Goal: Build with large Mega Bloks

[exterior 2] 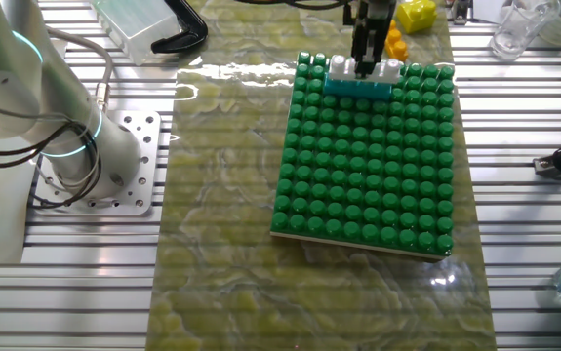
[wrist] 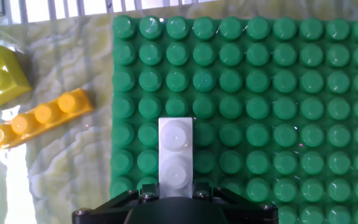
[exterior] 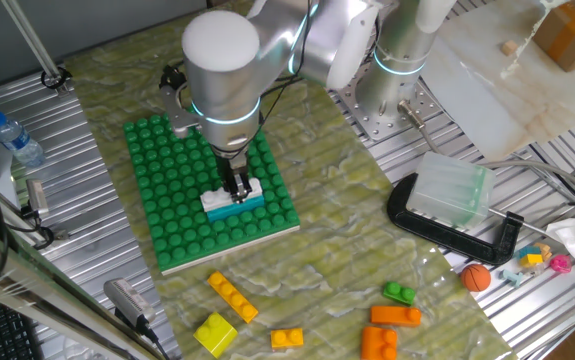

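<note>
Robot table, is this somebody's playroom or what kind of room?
Probably a robot lab workbench, not a playroom. A robot arm is bolted to a slotted metal table, a black clamp sits nearby, and its end effector works a white brick on a green baseplate.

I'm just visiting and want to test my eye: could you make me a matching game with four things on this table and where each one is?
Things:
1. white brick
2. teal brick
3. orange ball
4. water bottle

Places:
A. on the metal slats beside the black clamp
B. on top of the teal brick, between the fingers
C. on the green studded plate
D. at the table's edge, far from the loose bricks

Pairs: 1-B, 2-C, 3-A, 4-D
</note>
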Motion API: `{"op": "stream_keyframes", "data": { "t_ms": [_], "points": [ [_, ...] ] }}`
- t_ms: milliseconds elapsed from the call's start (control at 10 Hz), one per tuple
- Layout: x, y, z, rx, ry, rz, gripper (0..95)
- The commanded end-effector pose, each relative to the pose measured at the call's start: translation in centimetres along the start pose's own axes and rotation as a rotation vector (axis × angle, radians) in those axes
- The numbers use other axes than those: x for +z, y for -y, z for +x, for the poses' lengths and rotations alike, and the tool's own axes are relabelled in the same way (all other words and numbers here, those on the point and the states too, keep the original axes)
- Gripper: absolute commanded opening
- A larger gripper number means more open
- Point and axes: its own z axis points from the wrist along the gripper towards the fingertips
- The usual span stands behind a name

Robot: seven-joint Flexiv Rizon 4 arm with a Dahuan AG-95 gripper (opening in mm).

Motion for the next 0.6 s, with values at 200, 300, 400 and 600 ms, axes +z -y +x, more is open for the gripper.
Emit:
{"op": "stream_keyframes", "data": {
  "t_ms": [200,300,400,600],
  "points": [
    [0.0,0.1,-0.1,0.028,0.023,-0.008,0.0],
    [0.2,0.1,-0.1,0.046,0.016,-0.007,0.0],
    [0.5,0.3,-0.3,0.051,0.014,-0.006,0.0],
    [1.2,0.5,-0.5,0.043,0.015,-0.013,0.0]
  ]
}}
